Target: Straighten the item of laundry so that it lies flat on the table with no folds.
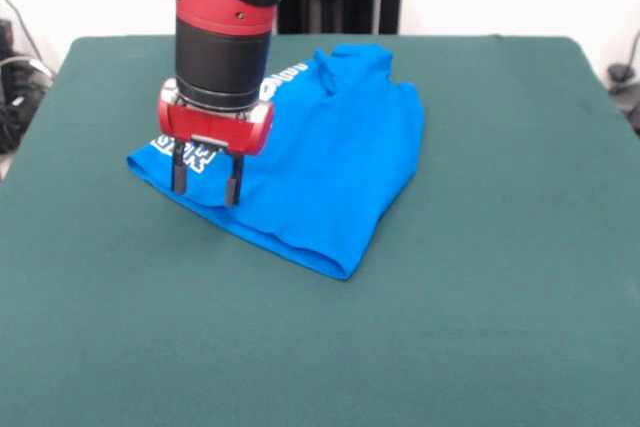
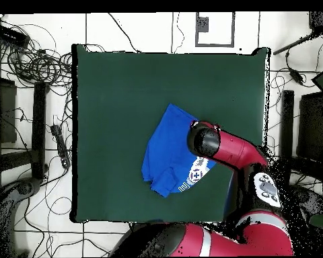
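I had the jaws spread apart and gripping nothing, their two dark fingers pointing down over the corner of the T-shirt that carried white print. The shirt lay bunched on the dark green felt tabletop, most of its bright blue cloth spreading away to one side of the jaws as a smooth, soft slope with a folded lower edge. Behind the jaws the fabric rose into a rumpled ridge. From overhead, the red arm covered part of the shirt.
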Controlling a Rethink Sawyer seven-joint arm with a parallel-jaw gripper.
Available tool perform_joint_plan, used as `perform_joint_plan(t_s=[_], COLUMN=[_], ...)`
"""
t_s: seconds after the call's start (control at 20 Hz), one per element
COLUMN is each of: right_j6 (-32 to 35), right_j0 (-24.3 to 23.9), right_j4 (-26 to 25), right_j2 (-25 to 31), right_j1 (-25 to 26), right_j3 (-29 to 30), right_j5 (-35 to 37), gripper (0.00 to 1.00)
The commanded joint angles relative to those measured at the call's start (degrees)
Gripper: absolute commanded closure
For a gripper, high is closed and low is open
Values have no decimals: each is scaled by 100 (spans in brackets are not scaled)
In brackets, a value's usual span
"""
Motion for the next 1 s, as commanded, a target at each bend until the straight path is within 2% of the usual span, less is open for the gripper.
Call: perform_joint_plan(t_s=[0.05,1.0], right_j6=[1080,1260], right_j0=[213,330], right_j4=[168,238], right_j2=[522,474], right_j1=[312,284], right_j3=[256,393], right_j5=[32,-96], gripper=[0,0])
